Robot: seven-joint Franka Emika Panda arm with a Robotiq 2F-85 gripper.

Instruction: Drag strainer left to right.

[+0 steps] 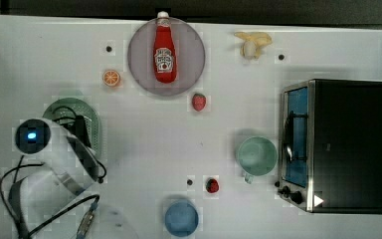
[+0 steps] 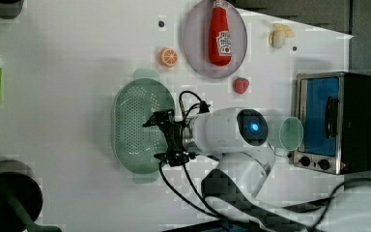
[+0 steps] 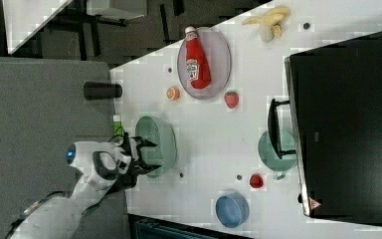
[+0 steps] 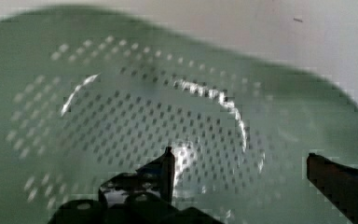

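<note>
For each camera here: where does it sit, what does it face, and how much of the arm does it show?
Top view: overhead, looking straight down; arm covers part of the strainer.
Left view: high, looking down; open gripper over the strainer.
Right view: high, off the table's edge; arm and gripper at the strainer.
Wrist view: looks into the strainer; both fingers show.
All share the strainer.

Top view: overhead, looking straight down on the whole white table (image 1: 144, 149); toaster oven (image 1: 340, 144) at the top view's right.

Left view: also high, steep downward look, nearer in.

Right view: high, farther back, takes in floor beyond the table edge.

All three share the plate with the ketchup bottle (image 1: 164, 48).

Wrist view: very near, facing into the strainer (image 4: 135, 112) bowl.
</note>
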